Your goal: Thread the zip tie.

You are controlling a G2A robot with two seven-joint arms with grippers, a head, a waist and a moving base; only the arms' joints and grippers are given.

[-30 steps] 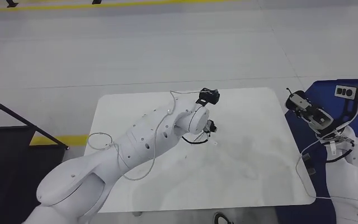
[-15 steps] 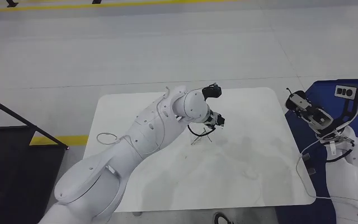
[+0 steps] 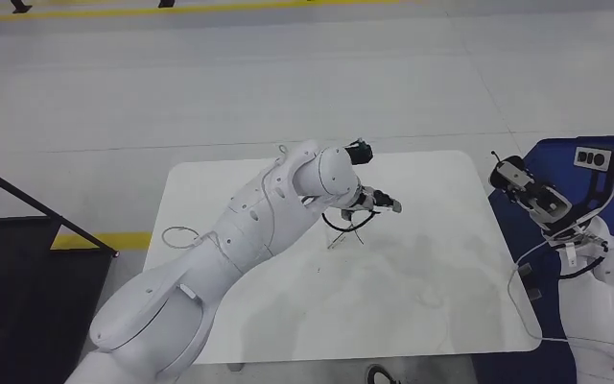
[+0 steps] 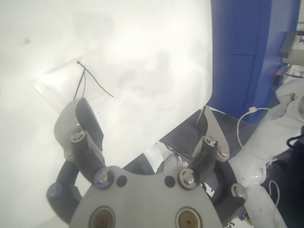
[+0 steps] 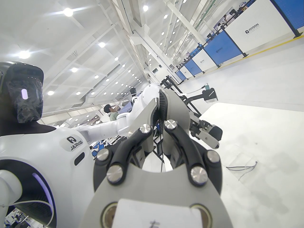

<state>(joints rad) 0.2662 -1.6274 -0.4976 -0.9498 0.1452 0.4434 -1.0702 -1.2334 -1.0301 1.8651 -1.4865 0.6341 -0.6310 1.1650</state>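
Hovering open-jawed near the zip tie (image 4: 81, 64)
Left gripper (image 4: 142, 105) spread wide, empty; right gripper (image 5: 158, 97) pressed shut, empty.

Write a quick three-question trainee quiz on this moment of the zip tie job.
1. True or false: the left pincer is shut on the zip tie.
2. Pick one. The right pincer is: A, open wide; B, shut; C, holding the zip tie.
3. Short answer: which arm's pincer is over the white table?

Key
1. False. It is open, and the zip tie lies on the table apart from it.
2. B.
3. The left.
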